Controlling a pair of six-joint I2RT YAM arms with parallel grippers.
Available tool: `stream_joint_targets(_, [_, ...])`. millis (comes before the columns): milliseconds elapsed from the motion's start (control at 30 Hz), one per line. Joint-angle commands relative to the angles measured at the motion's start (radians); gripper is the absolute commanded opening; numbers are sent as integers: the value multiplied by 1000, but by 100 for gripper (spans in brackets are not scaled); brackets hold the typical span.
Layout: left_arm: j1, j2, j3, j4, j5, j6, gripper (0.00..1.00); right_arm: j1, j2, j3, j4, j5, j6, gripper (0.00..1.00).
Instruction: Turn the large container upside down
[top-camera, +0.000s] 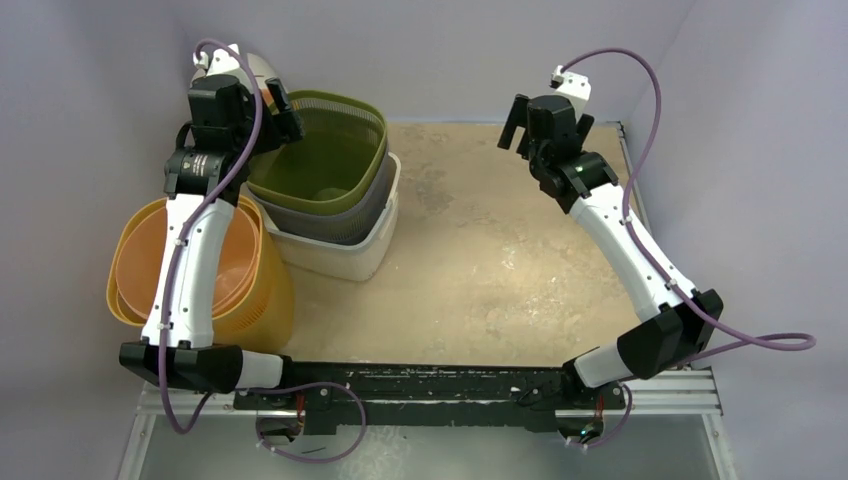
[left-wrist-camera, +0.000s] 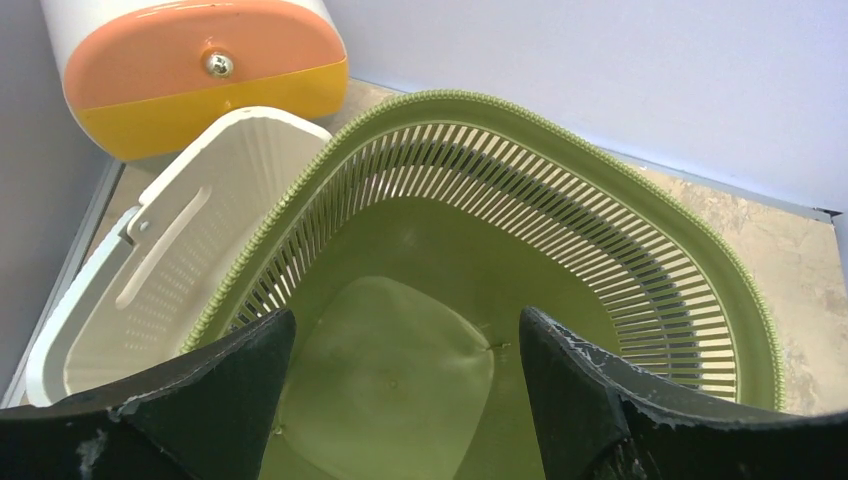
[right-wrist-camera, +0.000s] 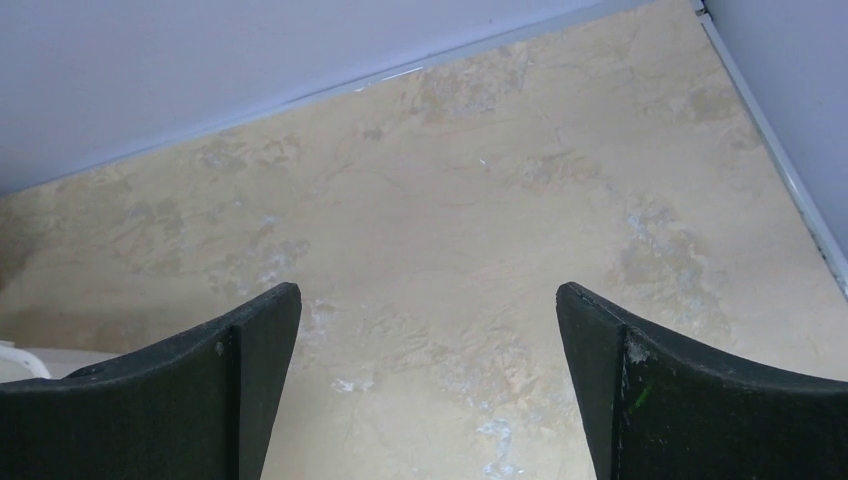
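Listing the hazards first, then the markings.

**Task item.** We take the large container to be the orange container (top-camera: 240, 270). It stands upright, mouth up, at the near left of the tabletop (top-camera: 500, 260), and a second rim seems to show inside it. The left forearm lies directly above it.

**Stack.** A green basket (top-camera: 320, 165) sits in a grey basket (top-camera: 350, 215), which sits in a white container (top-camera: 345, 255). The stack is just beside the orange container, towards the back.

**Left gripper (left-wrist-camera: 405, 325).** Its jaws are spread wide and hold nothing. They hang over the green basket's mouth, close to its rim.

**Right gripper (right-wrist-camera: 428, 300).** Its jaws are also spread wide and empty. It is above bare tabletop and well apart from every container.

**Risks, as we judge them:**
- The left jaws are lined up on the green basket, so closing here would take the wrong item.
- The nested baskets may cling together, so lifting one could drag the others up and drop them.
- The orange container has the stack on one side and the wall on the other. Tipping it there could knock the stack or jam against the wall.
- If a second shell really is nested inside, it may slide out during the turn.
- A grip on a thin, slotted rim may slip as the weight swings over.

**Markings.** We find no brand, label or legible writing on any item. The orange-and-yellow object (left-wrist-camera: 200, 60) in the back corner shows only a screw head.
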Motion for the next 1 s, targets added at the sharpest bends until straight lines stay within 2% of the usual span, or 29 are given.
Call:
stream_joint_targets(0, [-6, -3, 25, 38, 16, -3, 80, 4, -57, -15, 57, 2, -81, 100])
stream_joint_targets(233, [-37, 1, 48, 5, 5, 21, 80, 4, -106, -86, 177, -216, -229, 100])
stream_joint_targets(533, [-54, 4, 50, -22, 7, 33, 80, 4, -62, -23, 175, -277, -273, 99])
stream_joint_targets(667, [-78, 5, 53, -8, 43, 38, 80, 5, -26, 50, 182, -281, -304, 93])
stream_joint_targets(867, [-98, -4, 37, 6, 83, 35, 78, 7, 30, 137, 176, -385, -304, 82])
stream_joint_targets(967, [-102, -11, 38, 6, 84, 43, 78, 8, 77, 206, 159, -475, -302, 69])
